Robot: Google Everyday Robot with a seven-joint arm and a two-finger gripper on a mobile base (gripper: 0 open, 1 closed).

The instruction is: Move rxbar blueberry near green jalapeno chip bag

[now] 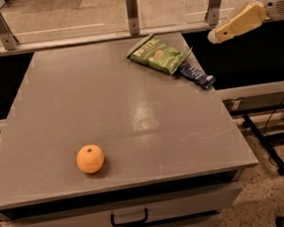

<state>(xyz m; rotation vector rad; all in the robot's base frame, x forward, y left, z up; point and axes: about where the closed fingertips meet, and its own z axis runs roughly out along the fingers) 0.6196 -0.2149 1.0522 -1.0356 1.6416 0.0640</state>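
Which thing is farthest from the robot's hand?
The orange, alone near the front; the gripper hangs at the back right, beside the green chip bag and blue bar.

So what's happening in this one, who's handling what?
Nothing is being handled right now. The robot's gripper hangs in the air past the table's far right edge, touching nothing. The rxbar blueberry lies flat at that edge, right against the corner of the green jalapeno chip bag, so the bar looks placed. An orange sits alone near the front left.
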